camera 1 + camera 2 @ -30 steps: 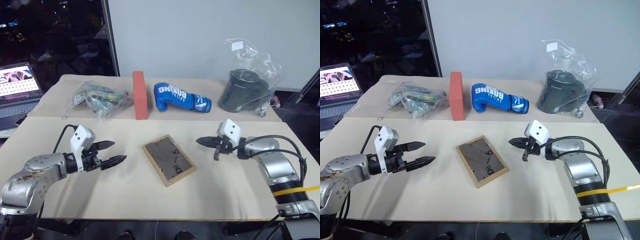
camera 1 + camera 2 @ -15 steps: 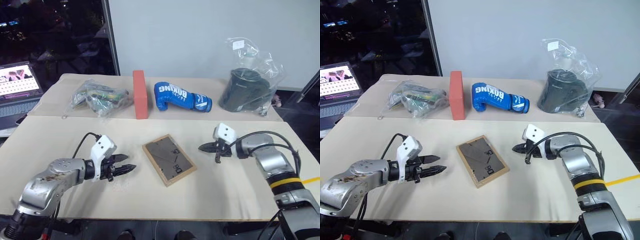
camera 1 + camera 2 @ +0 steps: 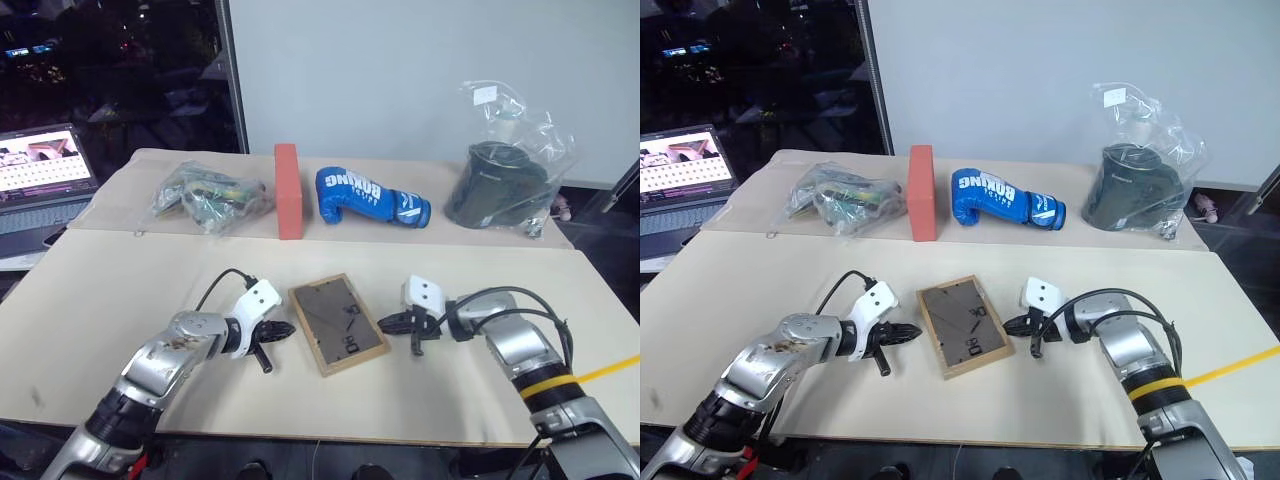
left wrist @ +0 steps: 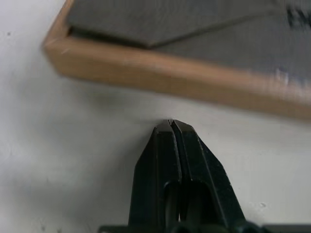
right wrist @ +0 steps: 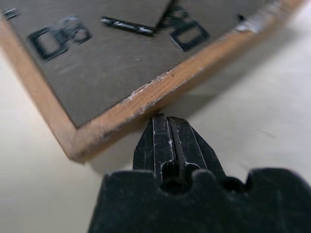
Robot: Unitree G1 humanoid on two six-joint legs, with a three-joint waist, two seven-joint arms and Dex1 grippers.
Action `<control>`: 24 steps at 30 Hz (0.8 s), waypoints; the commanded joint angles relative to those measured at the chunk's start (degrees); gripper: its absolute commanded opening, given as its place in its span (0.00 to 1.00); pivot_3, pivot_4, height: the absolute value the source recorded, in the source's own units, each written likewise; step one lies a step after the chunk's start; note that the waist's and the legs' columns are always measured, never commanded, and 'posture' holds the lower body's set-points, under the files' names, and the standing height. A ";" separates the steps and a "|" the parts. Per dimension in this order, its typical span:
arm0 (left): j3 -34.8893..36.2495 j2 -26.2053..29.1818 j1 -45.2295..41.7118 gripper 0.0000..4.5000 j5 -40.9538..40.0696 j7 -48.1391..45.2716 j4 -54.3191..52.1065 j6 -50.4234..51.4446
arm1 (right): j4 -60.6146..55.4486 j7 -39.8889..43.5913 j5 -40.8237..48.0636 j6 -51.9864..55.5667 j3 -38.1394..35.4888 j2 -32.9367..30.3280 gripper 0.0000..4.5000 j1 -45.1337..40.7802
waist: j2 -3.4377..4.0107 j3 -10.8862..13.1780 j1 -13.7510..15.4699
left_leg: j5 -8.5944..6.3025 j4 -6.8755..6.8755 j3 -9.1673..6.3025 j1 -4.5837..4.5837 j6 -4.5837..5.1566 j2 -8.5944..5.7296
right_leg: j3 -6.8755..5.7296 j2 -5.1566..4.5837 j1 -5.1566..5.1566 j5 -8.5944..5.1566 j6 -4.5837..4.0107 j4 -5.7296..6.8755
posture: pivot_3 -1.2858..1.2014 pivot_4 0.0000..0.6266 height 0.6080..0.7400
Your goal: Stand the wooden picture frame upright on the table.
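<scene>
Nearest us, our left gripper (image 3: 283, 329) and right gripper (image 3: 386, 325) lie low over the large pale beige matte table (image 3: 120, 290), each with its black fingers clenched together on nothing. Between them the small rectangular light-wood picture frame (image 3: 338, 322) lies flat, brown-grey backing board upward, small dark clips showing. The left tips sit just beside its left long edge, the right tips just beside its right edge, where the wood grain looks slightly chipped. Beyond the seam between the two boards we see a crinkled clear plastic bag of greenish items (image 3: 208, 194), an upright red-orange brick block (image 3: 288, 190), a glossy blue boxing glove (image 3: 368, 196) and a dark rounded object in clear plastic wrap (image 3: 502, 184).
</scene>
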 commanded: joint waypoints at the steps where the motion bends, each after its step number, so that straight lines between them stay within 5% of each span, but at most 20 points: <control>1: -2.00 0.21 -3.59 0.02 3.78 -2.60 5.50 -2.92 | -6.00 -1.23 2.07 4.13 -0.50 0.76 0.00 1.27 | 0.00 0.00 -0.05 | 0.01 0.06 0.00 0.00 -0.01 0.00 | 0.00 0.00 0.01 0.01 0.01 0.01 | 0.52 0.24 0.92; 12: 0.52 8.77 0.16 0.02 2.79 -12.78 6.83 -0.85 | -11.21 -7.49 1.49 10.31 -2.47 0.92 0.00 4.73 | 0.01 -0.02 -1.56 | 0.00 0.02 -0.05 -0.02 0.00 0.08 | 0.00 0.10 -0.05 0.01 0.00 0.05 | 0.52 0.24 0.92; 14: 6.58 6.37 1.40 0.02 -1.02 -8.35 5.18 5.97 | -9.20 -7.61 0.89 8.12 -3.18 -1.06 0.00 4.35 | 0.03 -0.03 -1.62 | 0.00 0.00 -0.04 -0.02 0.00 0.09 | 0.00 0.09 -0.04 0.00 -0.01 0.05 | 0.52 0.24 0.92; 17: 21.53 1.45 0.73 0.02 -15.25 -5.79 -0.08 31.34 | -6.35 -7.69 0.88 3.92 -4.58 -3.24 0.00 3.27 | -0.01 -0.01 -1.48 | 0.00 0.04 -0.06 -0.03 0.00 0.08 | -0.01 0.08 -0.02 -0.01 0.00 0.06 | 0.52 0.24 0.92; 20: 28.99 0.57 -2.24 0.17 -23.96 -7.60 1.47 47.89 | -4.99 -7.20 1.08 -0.73 -4.76 -3.61 0.00 3.03 | -0.04 0.01 -1.86 | 0.00 0.05 -0.12 -0.13 0.00 0.08 | -0.05 0.10 -0.14 -0.01 0.01 0.09 | 0.52 0.24 0.92; 24: 29.62 -0.83 -2.89 0.47 -29.50 -1.71 5.15 50.80 | -3.73 -6.62 0.21 -5.53 -2.96 -2.40 0.00 3.01 | -0.04 0.00 -2.12 | 0.00 0.00 -0.25 -0.13 0.00 0.07 | -0.15 0.11 -0.08 -0.02 0.01 0.07 | 0.52 0.24 0.92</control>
